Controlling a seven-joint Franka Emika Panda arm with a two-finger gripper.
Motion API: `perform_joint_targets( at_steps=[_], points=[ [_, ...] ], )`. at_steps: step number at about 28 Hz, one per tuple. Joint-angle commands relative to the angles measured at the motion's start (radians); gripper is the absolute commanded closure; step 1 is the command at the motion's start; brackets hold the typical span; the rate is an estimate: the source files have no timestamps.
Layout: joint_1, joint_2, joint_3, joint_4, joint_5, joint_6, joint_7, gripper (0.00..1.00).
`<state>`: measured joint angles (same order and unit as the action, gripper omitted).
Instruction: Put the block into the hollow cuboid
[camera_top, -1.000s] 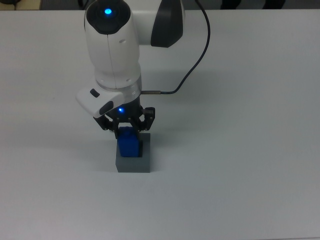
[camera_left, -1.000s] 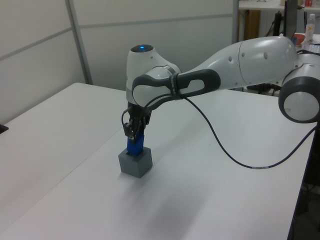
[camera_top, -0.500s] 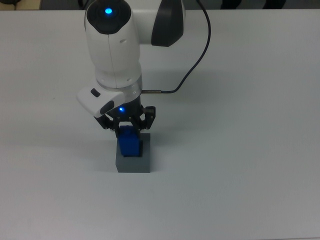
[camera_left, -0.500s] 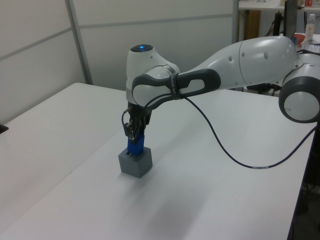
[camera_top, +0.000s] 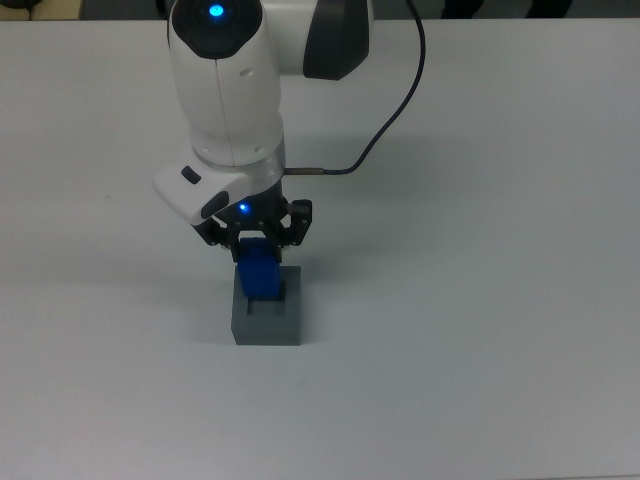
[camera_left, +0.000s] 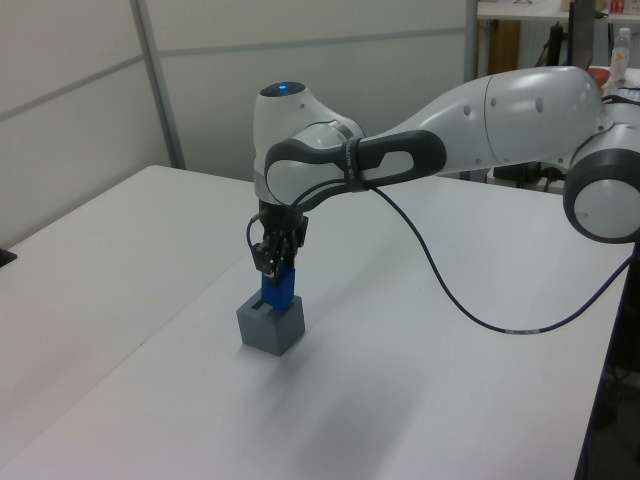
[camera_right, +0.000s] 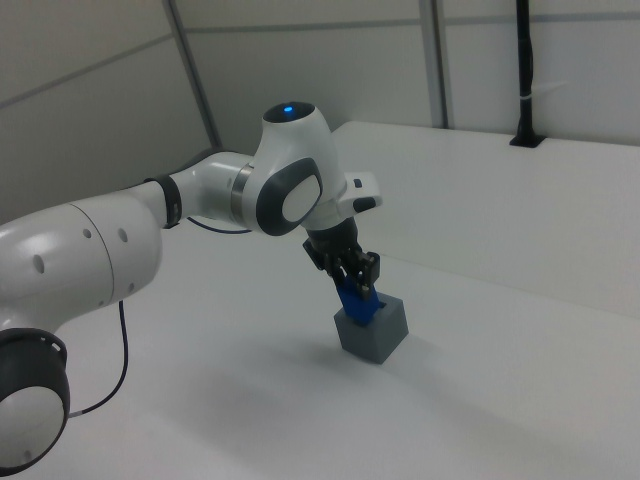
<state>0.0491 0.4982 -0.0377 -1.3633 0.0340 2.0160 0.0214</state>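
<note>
One grey hollow cuboid (camera_top: 266, 318) sitting nearest on the white table (camera_top: 480, 300), recess facing up. Blue block (camera_top: 259, 270) hanging partly raised over the recess, its lower end on the rim. Gripper (camera_top: 256, 240) pinching the block from above. Black cable (camera_top: 385, 130) trailing beyond the arm.

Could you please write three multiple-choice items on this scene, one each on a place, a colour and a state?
1. Where is the block?
A. On the rim of the hollow cuboid
B. Beside it on the table
C. At the table's edge

2. What colour is the hollow cuboid?
A. Red
B. Grey
C. Yellow

3. How is the gripper?
A. Open, far from the block
B. Holding the cable
C. Shut on the block

Answers: 1 A, its lower part sits on the rim; 2 B, matte grey walls; 3 C, fingers clamp the block's top.
</note>
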Motion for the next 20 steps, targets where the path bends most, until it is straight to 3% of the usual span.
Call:
perform_joint_targets(
  at_steps=[1, 20],
  points=[
    [0.005, -0.014, -0.002, -0.004, 0.007, -0.014, 0.008, 0.63],
    [0.005, 0.025, -0.002, -0.005, 0.001, 0.105, 0.005, 0.63]
  ],
)
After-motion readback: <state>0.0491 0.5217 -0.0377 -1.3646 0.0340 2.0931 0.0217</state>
